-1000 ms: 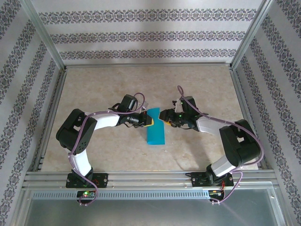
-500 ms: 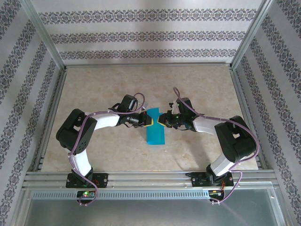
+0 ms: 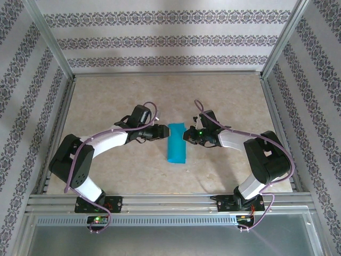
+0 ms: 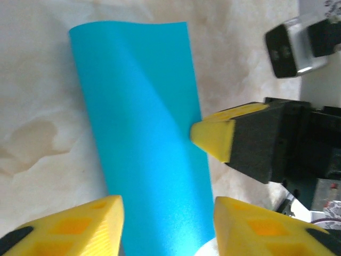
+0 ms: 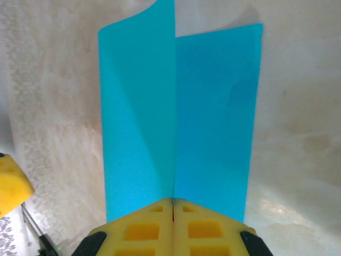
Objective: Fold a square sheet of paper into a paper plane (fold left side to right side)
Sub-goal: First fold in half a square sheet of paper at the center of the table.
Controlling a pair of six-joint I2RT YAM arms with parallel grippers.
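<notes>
A: Where's the square sheet of paper [image 3: 176, 143]?
B: On the counter [image 3: 224, 96], folded narrow, between my claws.
A: Grips?
B: My right claw [image 5: 173, 205] is pinched tight on its raised layer; my left claw [image 4: 166, 205] gapes, holding nothing.

Square sheet of paper [image 4: 144, 122]: thin teal-blue paper, matt and smooth; up close I see a fine grain.
Table [image 3: 224, 101]: a beige marble-look top, smooth, with a soft sheen.
Left gripper [image 4: 166, 205]: yellow jaws, matt, with moulded recesses.
Right gripper [image 5: 173, 201]: the same matt yellow jaws, on black matt backing.
Arms [image 3: 112, 140]: I read white glossy plastic shells and black matt joints.
Frame rails [image 3: 170, 200]: bare silver metal, dull.
Walls [image 3: 170, 37]: matt printed pattern; cloth or paper, I cannot tell.
</notes>
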